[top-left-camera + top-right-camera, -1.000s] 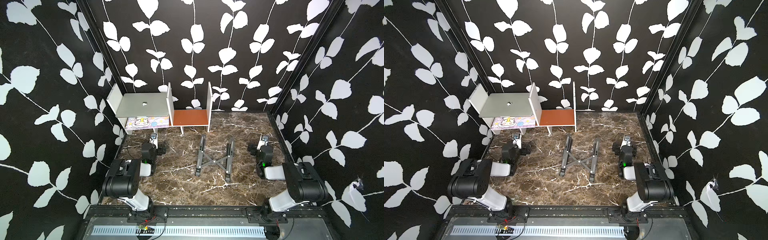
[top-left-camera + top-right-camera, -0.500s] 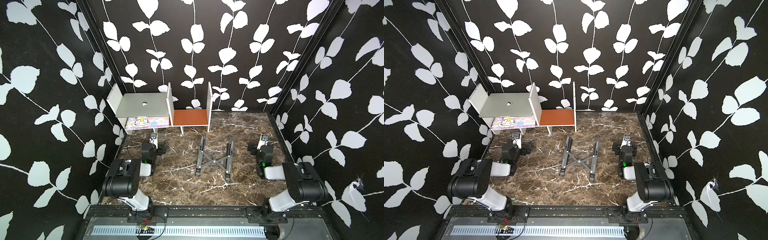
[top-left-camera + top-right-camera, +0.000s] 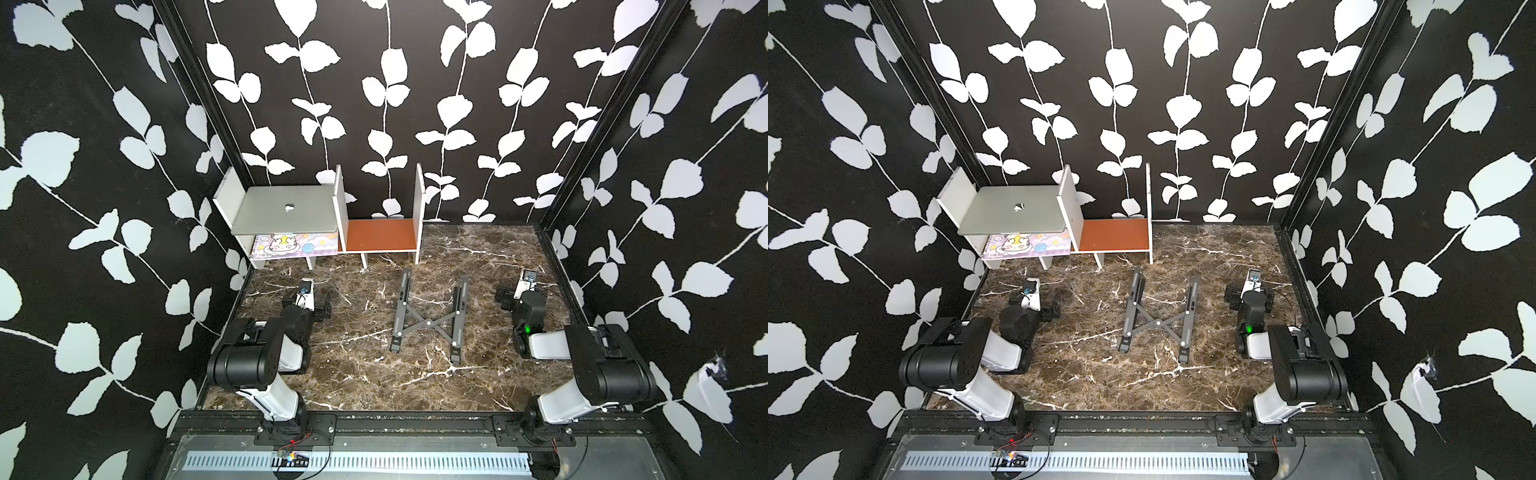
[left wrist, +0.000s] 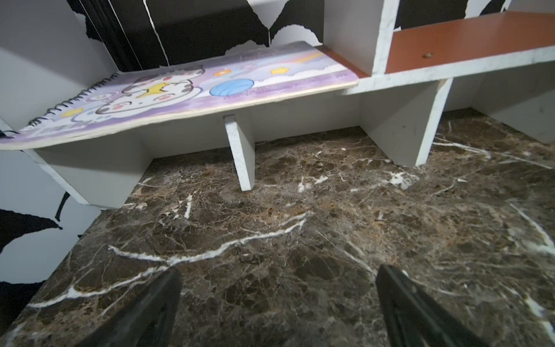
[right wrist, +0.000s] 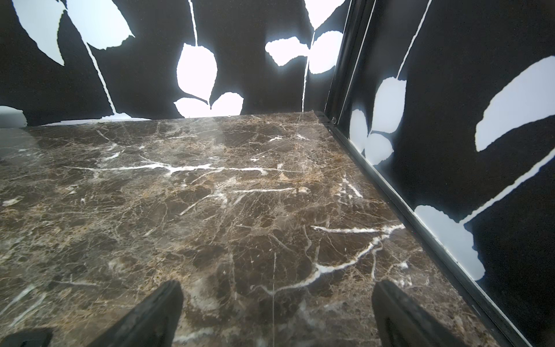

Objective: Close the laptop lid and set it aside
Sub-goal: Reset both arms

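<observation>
Left gripper: jaws are spread wide and nothing is held. It is set low over the marble tabletop, with the cartoon-cat spiral notebook seen at upper left of its wrist view.

Right gripper: jaws are likewise spread wide and empty above bare marble, and the leaf-patterned wall is seen at right.

Black X-shaped stand: placed at centre frame between the two arms.

Laptop: found at upper left in both top views. The lid is shut, logo face up. It is lodged in the left bay of the white shelf rack, above the notebook and beside the orange-brown board.
</observation>
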Motion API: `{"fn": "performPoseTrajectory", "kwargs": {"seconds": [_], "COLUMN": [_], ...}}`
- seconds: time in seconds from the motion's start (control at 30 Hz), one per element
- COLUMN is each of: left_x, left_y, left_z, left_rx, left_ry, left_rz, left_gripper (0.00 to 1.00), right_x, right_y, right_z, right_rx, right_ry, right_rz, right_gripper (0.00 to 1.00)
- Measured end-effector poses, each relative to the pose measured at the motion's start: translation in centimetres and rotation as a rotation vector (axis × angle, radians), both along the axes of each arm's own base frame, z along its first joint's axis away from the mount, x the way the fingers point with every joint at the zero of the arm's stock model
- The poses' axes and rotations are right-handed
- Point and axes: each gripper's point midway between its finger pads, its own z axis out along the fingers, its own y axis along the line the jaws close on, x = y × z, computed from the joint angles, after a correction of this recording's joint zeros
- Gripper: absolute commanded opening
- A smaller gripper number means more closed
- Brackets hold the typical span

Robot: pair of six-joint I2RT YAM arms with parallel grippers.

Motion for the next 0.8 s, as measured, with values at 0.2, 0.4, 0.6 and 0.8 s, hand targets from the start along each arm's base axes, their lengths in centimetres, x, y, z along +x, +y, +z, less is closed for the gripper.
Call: {"fn": "performPoseTrajectory", "kwargs": {"seconds": [0.2,0.4,0.6,0.8], "left_x": [0.09,0.10,0.11,0.12], "left_y": [0.11,0.12,0.12,0.10], "left_z": [0.48,0.58,0.66,0.70], "left_rx": [0.000,0.000,0.000,0.000], "left_ry": [-0.020,-0.024,-0.027,-0.029], "left_rz": [0.006,0.007,0.007,0.006], "left_gripper": [0.99,0.99,0.99,0.99], "right_x": [0.00,0.00,0.00,0.00], "right_y": [0.00,0.00,0.00,0.00], "right_z": [-0.01,-0.01,-0.01,0.00], "right_rx": [0.000,0.000,0.000,0.000], "right_ry": [0.000,0.000,0.000,0.000], "right_rz": [0.000,0.000,0.000,0.000], "right_gripper": [1.00,1.00,1.00,1.00]}}
